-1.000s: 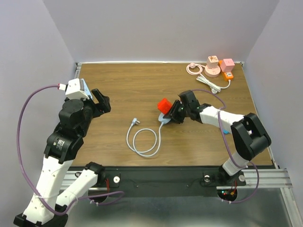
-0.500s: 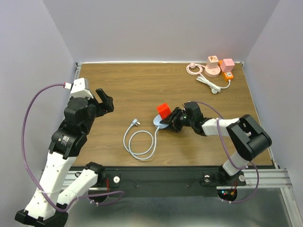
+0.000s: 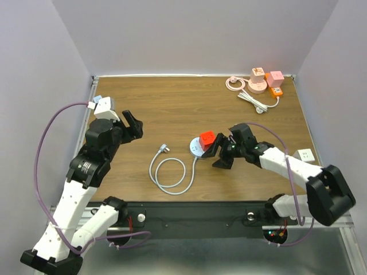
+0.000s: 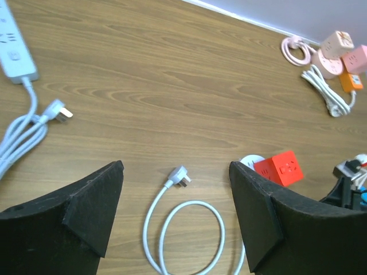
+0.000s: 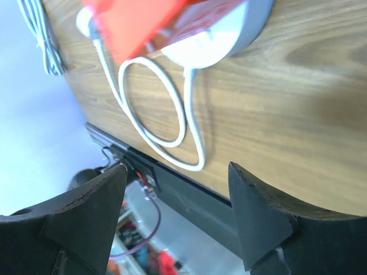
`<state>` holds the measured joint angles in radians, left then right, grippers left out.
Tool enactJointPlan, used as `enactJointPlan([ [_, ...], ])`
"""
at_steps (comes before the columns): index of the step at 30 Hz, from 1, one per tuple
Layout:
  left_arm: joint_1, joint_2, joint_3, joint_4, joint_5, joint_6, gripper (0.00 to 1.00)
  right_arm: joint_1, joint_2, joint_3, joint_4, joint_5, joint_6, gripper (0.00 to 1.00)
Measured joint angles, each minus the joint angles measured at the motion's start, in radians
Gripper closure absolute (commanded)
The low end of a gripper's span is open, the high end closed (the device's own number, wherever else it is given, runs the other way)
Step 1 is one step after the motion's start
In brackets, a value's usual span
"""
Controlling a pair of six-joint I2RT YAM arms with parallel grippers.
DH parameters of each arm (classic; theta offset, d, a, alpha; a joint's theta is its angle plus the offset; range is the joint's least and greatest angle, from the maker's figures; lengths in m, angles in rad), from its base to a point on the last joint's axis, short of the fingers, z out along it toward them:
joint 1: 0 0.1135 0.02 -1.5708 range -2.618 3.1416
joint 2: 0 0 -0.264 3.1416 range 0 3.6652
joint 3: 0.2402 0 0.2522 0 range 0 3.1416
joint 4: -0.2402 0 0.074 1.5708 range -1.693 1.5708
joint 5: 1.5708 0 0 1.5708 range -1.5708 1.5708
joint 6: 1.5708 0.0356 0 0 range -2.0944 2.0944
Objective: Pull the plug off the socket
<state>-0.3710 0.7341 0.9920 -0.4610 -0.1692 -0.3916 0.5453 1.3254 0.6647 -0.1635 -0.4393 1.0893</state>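
- Two parts form one stack mid-table: the red plug [image 3: 207,139] sits seated on the round white socket [image 3: 195,148], whose cable [image 3: 166,179] loops toward the near edge of the table [image 3: 172,103].
- The right fingers [image 5: 69,217] are spread wide with nothing between them, just beside the stack.
- The left fingers [image 4: 80,212] are likewise apart and empty, well off to the left.
- Likely best approach: one set pins the socket's base while the other closes squarely on the plug's flat sides.
- Pull straight away from the socket face; a tilted tug would probably just drag the light socket along.
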Motion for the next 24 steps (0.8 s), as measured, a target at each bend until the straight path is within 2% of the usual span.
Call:
enactJointPlan([
  [1,0.0,0.003,-0.018,0.017,0.024,-0.006,0.31,0.0,-0.04,0.018,-0.059,0.015,-0.023,0.23],
  [3,0.0,0.011,-0.058,0.058,0.087,-0.017,0.57,0.0,-0.084,0.08,-0.164,0.045,-0.062,0.22],
  [5,0.001,0.028,-0.105,0.113,0.176,-0.038,1.0,0.0,-0.09,0.156,-0.262,0.089,-0.113,0.2],
  [7,0.002,0.068,-0.173,0.192,0.308,-0.062,1.0,0.0,-0.09,0.233,-0.347,0.143,-0.157,0.19],
  [11,0.002,0.195,-0.251,0.33,0.489,-0.124,1.0,0.0,-0.091,0.327,-0.491,0.266,-0.224,0.25],
  [15,-0.003,0.327,-0.275,0.485,0.63,-0.178,1.0,0.001,-0.066,0.39,-0.563,0.34,-0.265,0.25],
  [18,-0.022,0.452,-0.272,0.623,0.703,-0.217,1.0,0.001,-0.005,0.453,-0.591,0.384,-0.303,0.2],
  [21,-0.06,0.583,-0.267,0.718,0.752,-0.241,1.0,0.001,0.08,0.513,-0.603,0.418,-0.364,0.06],
  [24,-0.097,0.698,-0.252,0.772,0.784,-0.246,1.0,0.001,0.154,0.575,-0.629,0.442,-0.418,0.02],
])
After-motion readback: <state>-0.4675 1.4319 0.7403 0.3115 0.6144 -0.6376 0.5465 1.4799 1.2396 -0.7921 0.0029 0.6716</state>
